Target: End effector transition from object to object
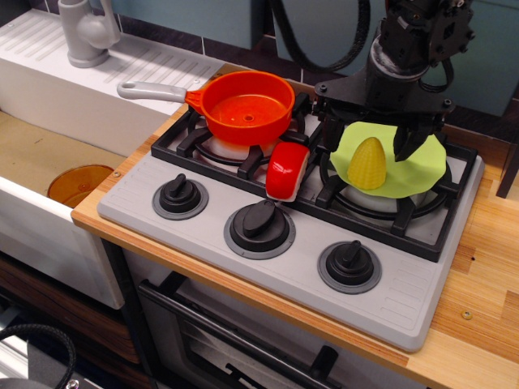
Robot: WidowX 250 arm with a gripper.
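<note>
My black gripper (371, 144) hangs from a wide crossbar over the right back burner, with black cables above it. Its two fingers point down and stand apart, one on each side of a yellow toy corn cob (367, 164). The corn stands on a lime green plate (422, 166) on the burner grate. The fingers straddle the corn without clearly pressing it. An orange pot (247, 107) with a grey handle sits on the left back burner. A red and white toy piece (288, 171) lies on the grate between the burners.
The grey toy stove (268, 259) has three black knobs along its front. A white sink (32, 162) with a grey faucet (85, 32) is at the left, with an orange dish (77, 183) in the basin. Wooden counter (486, 284) runs to the right.
</note>
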